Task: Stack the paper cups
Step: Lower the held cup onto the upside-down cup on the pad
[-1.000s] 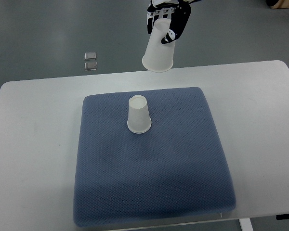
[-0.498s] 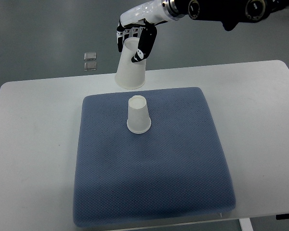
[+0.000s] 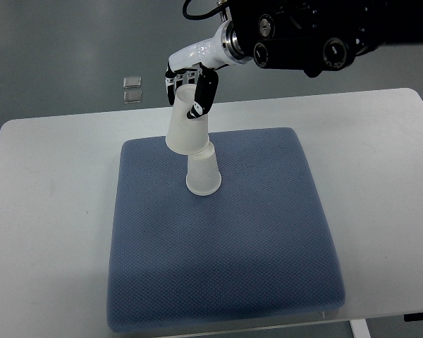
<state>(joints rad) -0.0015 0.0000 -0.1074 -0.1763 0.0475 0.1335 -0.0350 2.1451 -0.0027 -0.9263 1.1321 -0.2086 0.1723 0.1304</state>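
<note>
One white paper cup (image 3: 203,176) stands upside down on the blue cushion (image 3: 225,239), near its back middle. My right hand (image 3: 189,86), reaching in from the upper right, is shut on a second white paper cup (image 3: 187,128), held mouth down and tilted. That held cup's rim overlaps the top of the standing cup, covering its upper end. Whether the two touch I cannot tell. The left arm does not show.
The cushion lies on a white table (image 3: 49,204) with rounded corners. Two small square plates (image 3: 132,88) sit on the grey floor beyond the table's back edge. The black forearm (image 3: 310,32) crosses the top of the picture.
My right hand has carried the held cup left and down, from beyond the table's back edge to right over the standing cup. The standing cup has not moved.
</note>
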